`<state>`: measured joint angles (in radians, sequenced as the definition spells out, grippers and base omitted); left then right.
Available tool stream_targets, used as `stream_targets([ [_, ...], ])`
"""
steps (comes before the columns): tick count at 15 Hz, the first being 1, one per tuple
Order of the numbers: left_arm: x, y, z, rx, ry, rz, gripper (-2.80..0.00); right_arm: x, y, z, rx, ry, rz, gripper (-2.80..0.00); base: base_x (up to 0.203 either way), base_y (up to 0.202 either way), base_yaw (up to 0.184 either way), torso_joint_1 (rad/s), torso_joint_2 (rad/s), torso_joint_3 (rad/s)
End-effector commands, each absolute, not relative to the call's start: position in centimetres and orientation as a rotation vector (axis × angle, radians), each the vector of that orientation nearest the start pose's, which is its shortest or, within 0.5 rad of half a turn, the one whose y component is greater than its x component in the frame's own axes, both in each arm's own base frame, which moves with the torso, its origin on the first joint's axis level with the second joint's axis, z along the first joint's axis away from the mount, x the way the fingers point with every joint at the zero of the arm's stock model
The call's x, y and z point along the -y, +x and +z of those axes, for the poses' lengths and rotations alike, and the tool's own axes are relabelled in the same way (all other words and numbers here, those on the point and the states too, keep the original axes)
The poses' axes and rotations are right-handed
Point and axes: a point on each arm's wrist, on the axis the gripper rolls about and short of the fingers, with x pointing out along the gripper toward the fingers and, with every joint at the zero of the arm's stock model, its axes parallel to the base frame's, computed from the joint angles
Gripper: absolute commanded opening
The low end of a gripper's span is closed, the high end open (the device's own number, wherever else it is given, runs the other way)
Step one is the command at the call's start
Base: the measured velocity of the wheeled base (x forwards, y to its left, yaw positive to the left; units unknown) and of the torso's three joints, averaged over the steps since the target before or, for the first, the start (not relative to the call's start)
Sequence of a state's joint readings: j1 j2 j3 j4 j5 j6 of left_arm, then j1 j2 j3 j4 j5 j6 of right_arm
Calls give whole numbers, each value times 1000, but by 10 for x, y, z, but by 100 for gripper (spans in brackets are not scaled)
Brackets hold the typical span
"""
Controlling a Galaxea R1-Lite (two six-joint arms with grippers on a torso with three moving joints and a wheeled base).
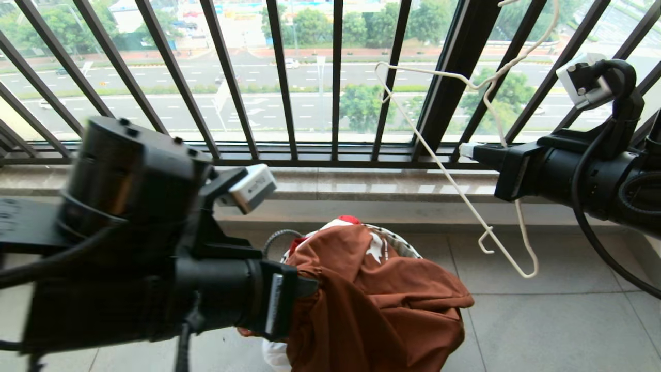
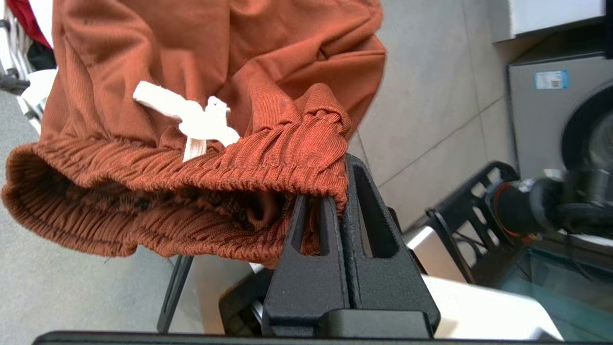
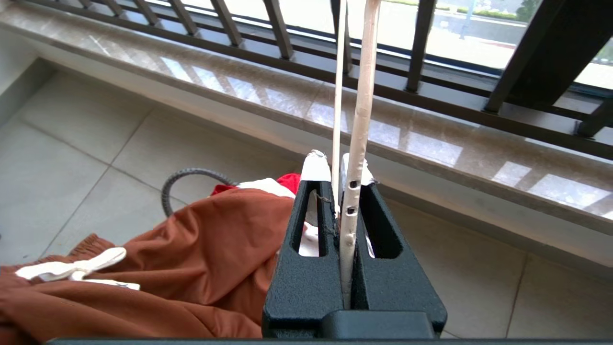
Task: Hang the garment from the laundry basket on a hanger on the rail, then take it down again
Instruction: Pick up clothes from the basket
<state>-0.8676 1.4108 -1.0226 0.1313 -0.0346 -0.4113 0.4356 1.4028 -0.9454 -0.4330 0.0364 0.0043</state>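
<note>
Left fingers (image 2: 330,225) pinch garment (image 1: 377,299) waistband | right pinch hanger (image 1: 465,201) | garment over laundry basket (image 1: 400,240)

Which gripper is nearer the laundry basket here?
Left. The left gripper is right over the laundry basket, shut on the garment; the right gripper is off to the side, holding the hanger.

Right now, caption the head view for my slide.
Left gripper pinching rust-brown shorts over laundry basket; right gripper holding wire hanger.

Left gripper (image 2: 335,191) jaws pinch the garment (image 2: 201,120) waistband.
</note>
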Motion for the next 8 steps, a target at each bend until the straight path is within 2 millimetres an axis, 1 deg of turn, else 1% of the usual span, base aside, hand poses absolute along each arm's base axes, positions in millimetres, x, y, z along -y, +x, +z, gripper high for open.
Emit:
stream_targets([
  [1,210,187,204,-722,-120,-679,-280,-102,227,281,-36,-2,454,-280,0,0,0,0,0,0],
  [2,211,203,197,-692,-134,-631,-280,-102,228,279,-44,-4,454,-280,0,0,0,0,0,0],
  [3,205,213,195,-673,-147,-589,-280,-103,230,278,-49,-5,454,-280,0,0,0,0,0,0],
  [4,200,218,192,-673,-152,-561,-280,-104,231,276,-55,-7,453,-280,0,0,0,0,0,0],
  [7,184,226,175,-716,-144,-476,-280,-104,233,275,-61,-9,452,-280,0,0,0,0,0,0],
  [8,178,228,169,-720,-134,-416,-280,-104,233,275,-61,-9,452,-280,0,0,0,0,0,0],
])
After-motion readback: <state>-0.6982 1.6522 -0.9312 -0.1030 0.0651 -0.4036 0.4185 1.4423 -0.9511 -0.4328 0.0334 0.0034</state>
